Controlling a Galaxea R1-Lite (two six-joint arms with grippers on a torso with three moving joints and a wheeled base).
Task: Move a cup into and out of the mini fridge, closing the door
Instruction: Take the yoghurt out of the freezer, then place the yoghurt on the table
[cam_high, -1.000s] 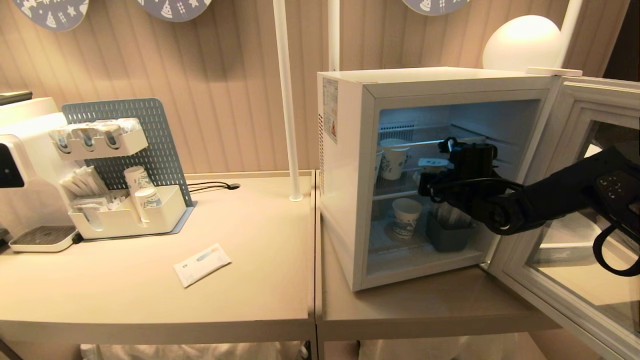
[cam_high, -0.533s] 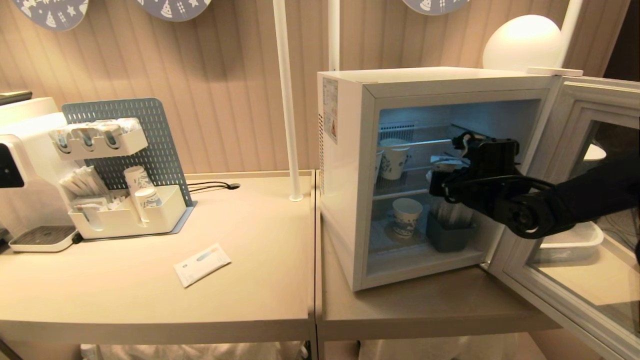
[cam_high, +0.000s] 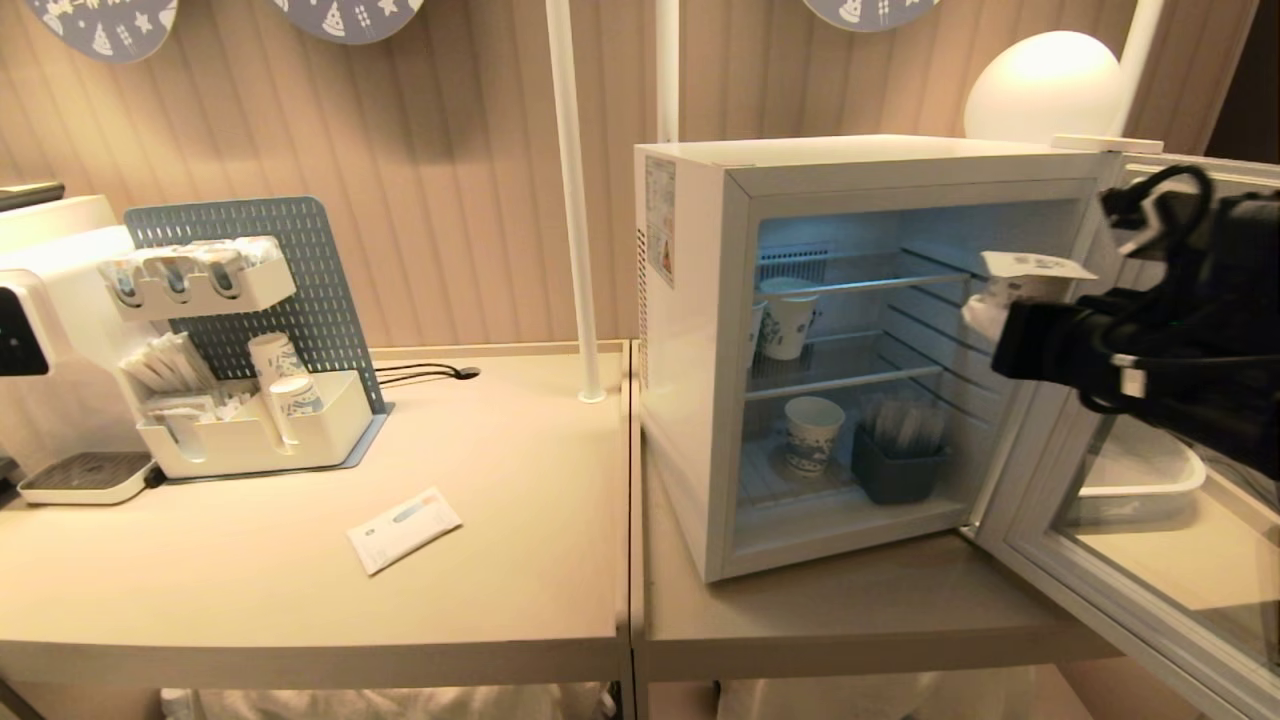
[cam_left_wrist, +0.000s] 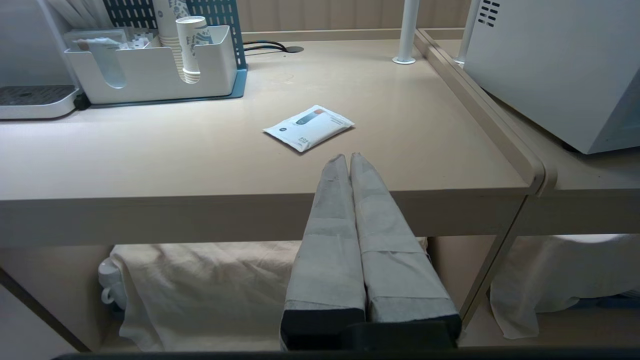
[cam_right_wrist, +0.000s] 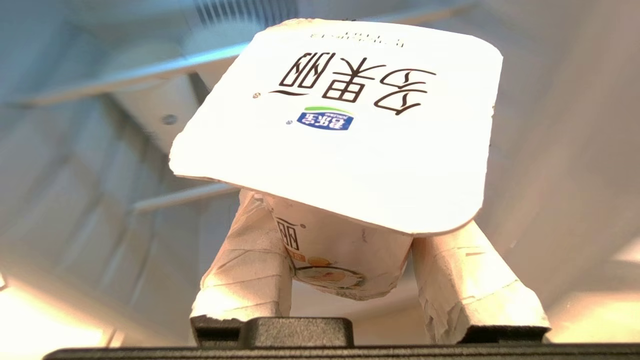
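Just outside the mini fridge (cam_high: 700, 360), by its open door (cam_high: 1150, 480), the right gripper (cam_right_wrist: 350, 260) is clamped on the cup (cam_right_wrist: 345, 150) below its lid; probably light, thin-walled and crushable, so squeeze gently.

There is one mini fridge (cam_high: 690, 350) with one door (cam_high: 1150, 560) standing open, and inside it I count two wire shelves (cam_high: 850, 372), three paper cups (cam_high: 788, 322), two on the middle level and one at the bottom, and one dark bin (cam_high: 893, 474) of sticks. One cup (cam_high: 1020, 280) with a square foil lid is held between the two fingers (cam_right_wrist: 250, 270) of the right end effector (cam_high: 1000, 318), and the left end effector (cam_left_wrist: 348, 162) also has two fingers, so there are two end effectors. On the bench (cam_high: 300, 600) I count one flat white packet (cam_high: 404, 529), one grey pegboard organizer (cam_high: 260, 330) with two paper cup stacks (cam_high: 282, 385) in its tray, and one machine (cam_high: 50, 330) at the far left.
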